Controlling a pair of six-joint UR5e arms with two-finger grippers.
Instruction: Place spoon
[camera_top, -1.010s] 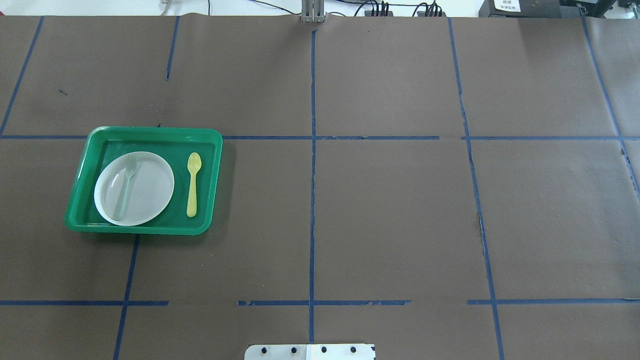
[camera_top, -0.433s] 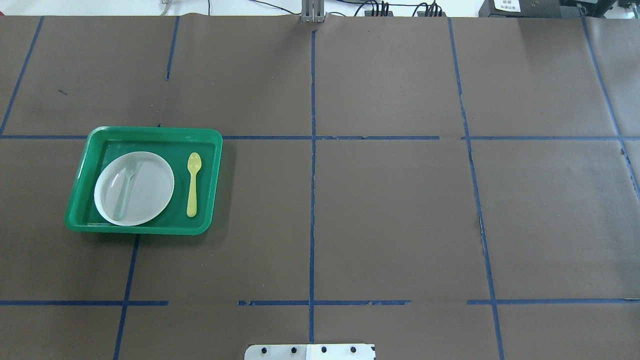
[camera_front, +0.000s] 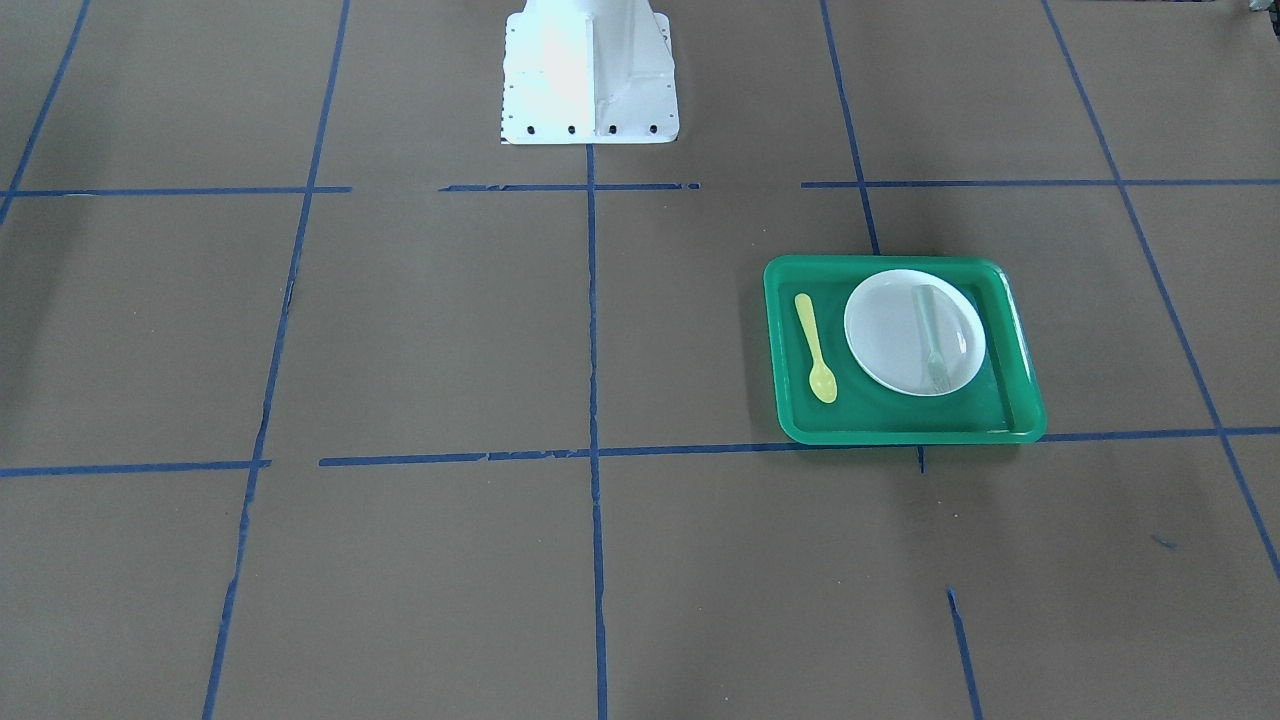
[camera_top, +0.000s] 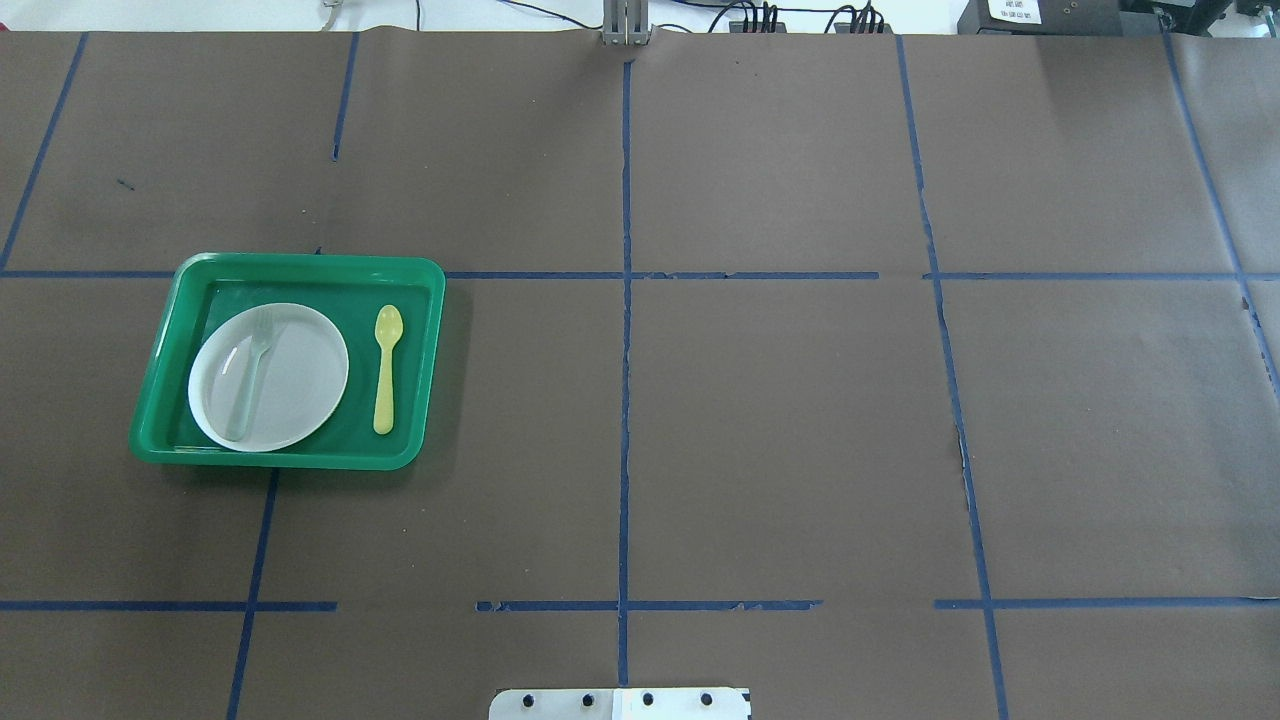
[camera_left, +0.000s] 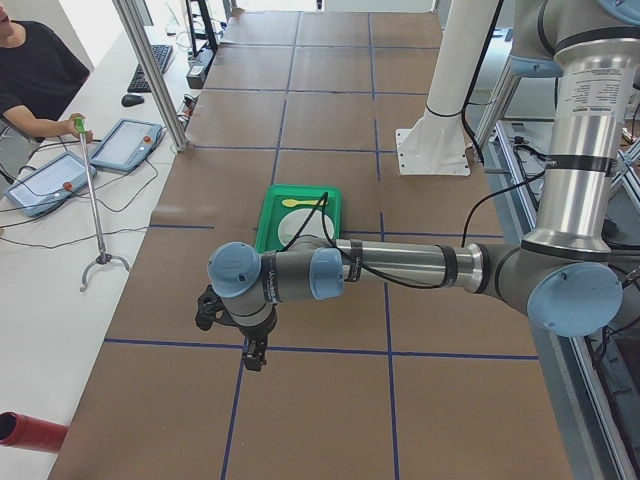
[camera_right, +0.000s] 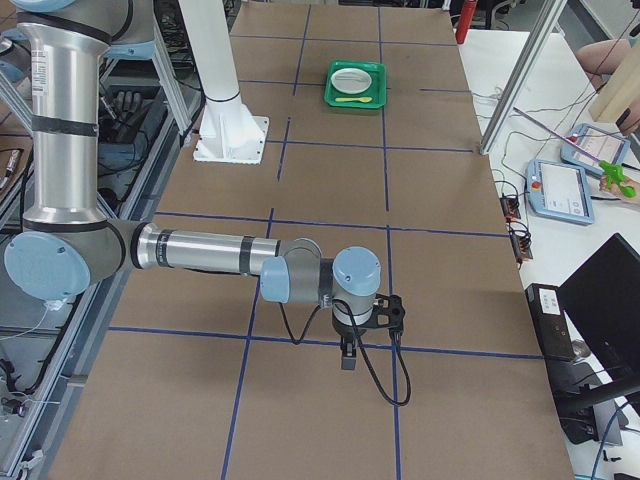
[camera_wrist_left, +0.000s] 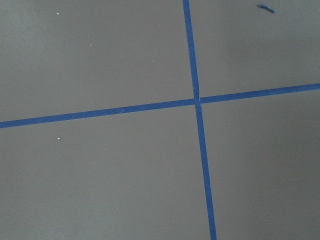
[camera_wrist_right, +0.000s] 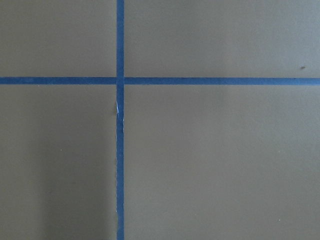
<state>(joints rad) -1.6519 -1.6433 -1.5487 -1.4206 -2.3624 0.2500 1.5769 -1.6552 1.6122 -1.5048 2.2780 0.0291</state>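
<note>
The small yellow spoon (camera_top: 386, 368) lies flat in the green tray (camera_top: 300, 263), right of the white plate (camera_top: 305, 385), bowl end away from the robot. It also shows in the front view (camera_front: 815, 347) and the side views (camera_left: 293, 203) (camera_right: 353, 99). My left gripper (camera_left: 252, 356) shows only in the left side view, hanging low over the table well short of the tray; I cannot tell if it is open or shut. My right gripper (camera_right: 347, 360) shows only in the right side view, far from the tray; I cannot tell its state either.
A pale grey-green fork (camera_top: 250, 375) lies on the plate. Blue tape lines cross the brown table cover. The robot's white base (camera_front: 588, 70) stands at the table's near edge. Both wrist views show only tape crossings. An operator (camera_left: 35, 70) sits at the far side.
</note>
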